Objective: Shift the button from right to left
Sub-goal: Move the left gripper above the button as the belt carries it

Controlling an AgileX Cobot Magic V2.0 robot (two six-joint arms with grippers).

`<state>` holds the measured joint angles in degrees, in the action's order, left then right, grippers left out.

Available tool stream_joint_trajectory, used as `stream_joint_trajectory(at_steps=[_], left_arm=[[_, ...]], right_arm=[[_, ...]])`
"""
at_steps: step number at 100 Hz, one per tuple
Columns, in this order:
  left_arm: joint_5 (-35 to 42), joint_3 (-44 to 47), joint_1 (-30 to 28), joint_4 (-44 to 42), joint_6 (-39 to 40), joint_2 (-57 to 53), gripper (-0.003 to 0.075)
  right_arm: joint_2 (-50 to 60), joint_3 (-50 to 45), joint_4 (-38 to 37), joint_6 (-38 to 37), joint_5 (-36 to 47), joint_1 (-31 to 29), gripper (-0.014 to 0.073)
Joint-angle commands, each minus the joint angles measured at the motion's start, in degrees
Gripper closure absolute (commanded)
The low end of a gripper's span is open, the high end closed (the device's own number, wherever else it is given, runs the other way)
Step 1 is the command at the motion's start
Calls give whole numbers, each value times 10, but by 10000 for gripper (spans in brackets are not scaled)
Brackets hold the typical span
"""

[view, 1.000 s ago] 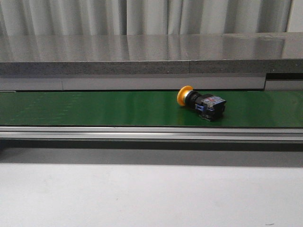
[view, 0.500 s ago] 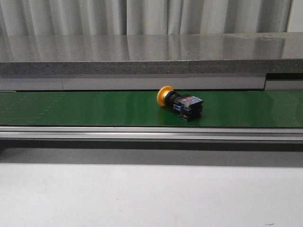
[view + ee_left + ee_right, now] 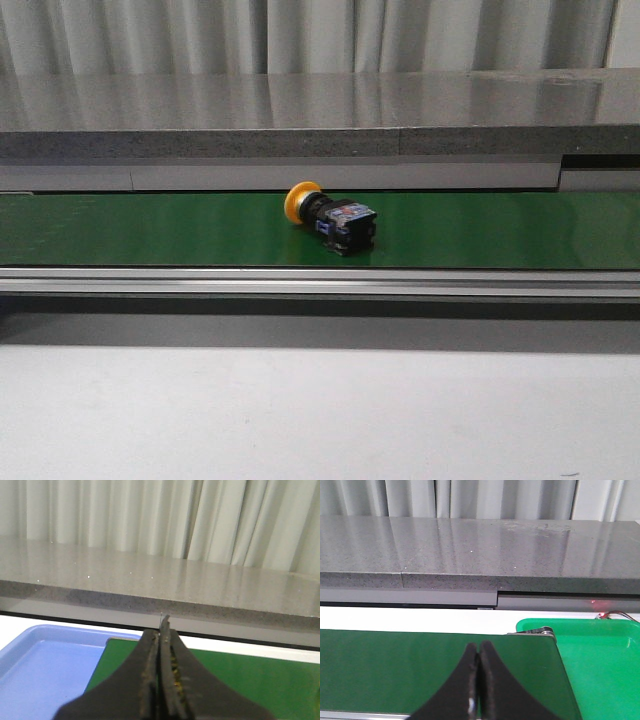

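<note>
- Pale curtains are hanging behind a grey stone ledge (image 3: 320, 110); below it a green belt (image 3: 150, 230) is running across the front view, with a bare white table (image 3: 320, 410) in front.
- The button (image 3: 330, 220) is lying on its side on the belt, just left of the frame's centre, its yellow cap pointing toward 10 o'clock and its black body trailing toward 4 o'clock.
- The left gripper (image 3: 161, 630) is showing its fingers pressed together, gripping nothing.
- The right gripper (image 3: 479, 652) is likewise closed and empty, hovering over the belt's end.
- Neither gripper is showing in the front view, and the button's yellow cap is just appearing at the right edge of the left wrist view.
- Risk: with both grippers shut, any reach would be knocking the button rather than taking it; the round cap would probably let it roll off the belt.
- Risk: lying tilted, the button is offering an awkward grip, so a pinch could slip.
- A blue tray (image 3: 45, 665) beside the belt in the left wrist view is looking empty where visible.
- A green tray (image 3: 600, 665) past the belt's end in the right wrist view is also looking empty.
</note>
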<state>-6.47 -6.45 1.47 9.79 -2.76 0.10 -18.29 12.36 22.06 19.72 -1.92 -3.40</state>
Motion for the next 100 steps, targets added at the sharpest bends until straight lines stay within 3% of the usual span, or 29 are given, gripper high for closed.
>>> stream_joint_trajectory(at_steps=[1,53,63,77,94,100], left_arm=[[11,-49,-1,6,3,29,741],[-102,-209,-1,6,1,242,739],[-134,-247,-1,6,1,289,703],[-156,-292,-1,8,1,351,503],[-159,-333,-1,8,1,416,134],[-174,-349,-1,8,1,440,76]], right_arm=[[-2,16,-4,3,39,0,661],[-2,16,-4,3,39,0,661],[-2,16,-4,3,39,0,661],[-2,16,-4,3,40,0,661],[-2,16,-4,3,41,0,661],[-2,16,-4,3,42,0,661]])
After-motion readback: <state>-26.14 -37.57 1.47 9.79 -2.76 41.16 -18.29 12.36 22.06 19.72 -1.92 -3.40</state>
